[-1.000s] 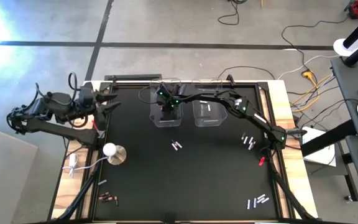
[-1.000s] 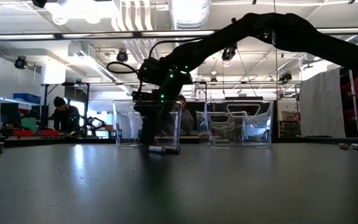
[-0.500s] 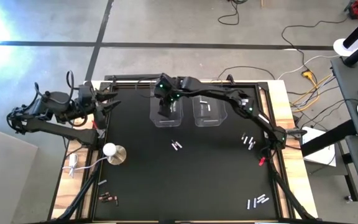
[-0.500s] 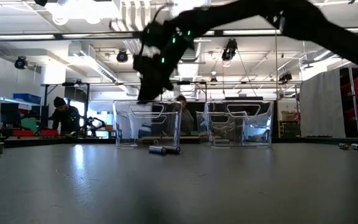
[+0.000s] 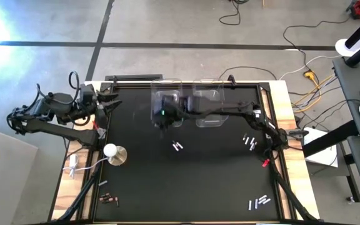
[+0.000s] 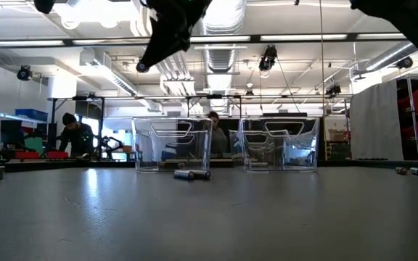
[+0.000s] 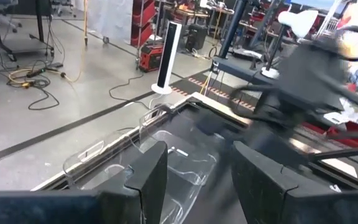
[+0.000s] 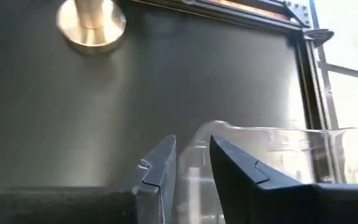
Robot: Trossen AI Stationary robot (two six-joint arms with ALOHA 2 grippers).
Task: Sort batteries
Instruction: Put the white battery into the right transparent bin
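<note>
Within the last second the right gripper (image 8: 191, 140) had risen out of the left clear bin (image 6: 173, 145) and swung toward the near side, high above the table. Its fingers stood slightly apart with nothing between them, so a battery had probably been dropped there and another fetch was due. The left gripper (image 7: 194, 168) waited at the table's far left, fingers spread and empty. The closest batteries (image 5: 178, 146), a pair, lay flat just near of that bin. Their long axes seemingly ran far-left to near-right, though which end led was too small to tell. More batteries lay far off at the right edge (image 5: 250, 142).
</note>
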